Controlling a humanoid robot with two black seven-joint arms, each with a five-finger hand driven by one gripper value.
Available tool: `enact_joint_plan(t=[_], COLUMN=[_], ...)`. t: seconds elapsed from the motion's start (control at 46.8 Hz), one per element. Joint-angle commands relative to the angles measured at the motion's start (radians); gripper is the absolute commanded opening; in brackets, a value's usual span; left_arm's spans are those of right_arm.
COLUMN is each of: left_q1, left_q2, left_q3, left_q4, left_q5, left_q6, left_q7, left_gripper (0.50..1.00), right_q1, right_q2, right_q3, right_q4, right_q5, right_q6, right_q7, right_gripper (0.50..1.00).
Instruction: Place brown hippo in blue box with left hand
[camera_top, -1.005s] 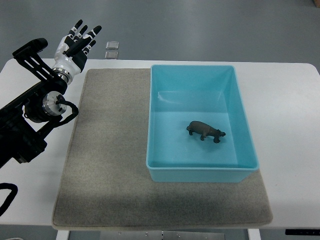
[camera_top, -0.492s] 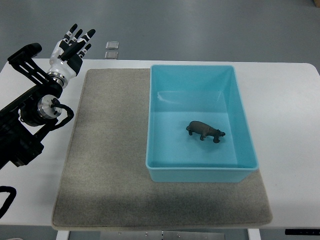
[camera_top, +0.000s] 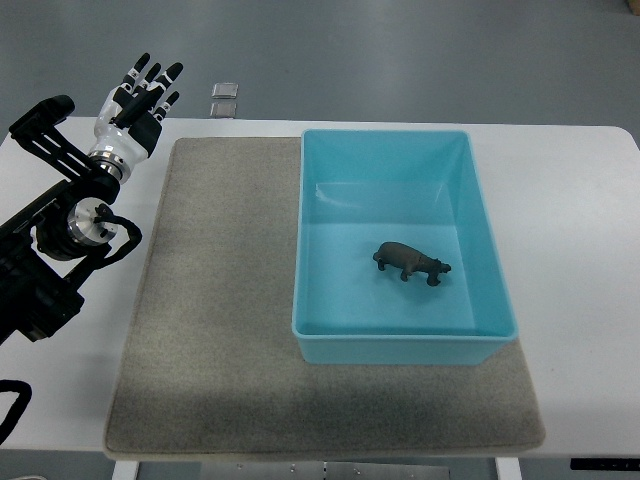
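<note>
The left hand (camera_top: 133, 98), black and white with jointed fingers, hovers over the far left corner of the white surface (camera_top: 570, 210), fingers spread and straight, holding nothing. It is well apart from the rectangular light-blue plastic box (camera_top: 400, 345), with the grey felt mat (camera_top: 215, 310) lying between them. The right hand is out of sight.

The small brown toy hippo (camera_top: 411, 262) stands on the floor of the box, right of centre, clear of all four walls. By the look of it, the placing is done.

Little can go wrong now; the main risk is the black arm (camera_top: 50, 250) sweeping across the mat and nudging the box, which would tip the hippo over.

The hippo's long axis runs roughly left to right, tilted slightly toward the near edge, its head apparently pointing right.
</note>
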Motion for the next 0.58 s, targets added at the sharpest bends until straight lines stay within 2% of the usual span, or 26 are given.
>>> enact_joint_plan(t=[0.0, 0.556], left_q1=[0.001, 0.013], left_q2=[0.0, 0.011], left_q3=[-0.002, -0.029], left_q4=[0.0, -0.005], left_q5=[-0.001, -0.007], left_q6=[0.0, -0.002], left_q7=[0.0, 0.0], left_gripper=[0.999, 0.999], right_q1=[0.0, -0.003], right_q2=[0.0, 0.0], right_q3=[0.0, -0.002], right_q4=[0.0, 0.008], right_q5=[0.0, -0.005], right_q6=[0.001, 0.011], right_q7=[0.0, -0.003], right_gripper=[0.936, 0.936])
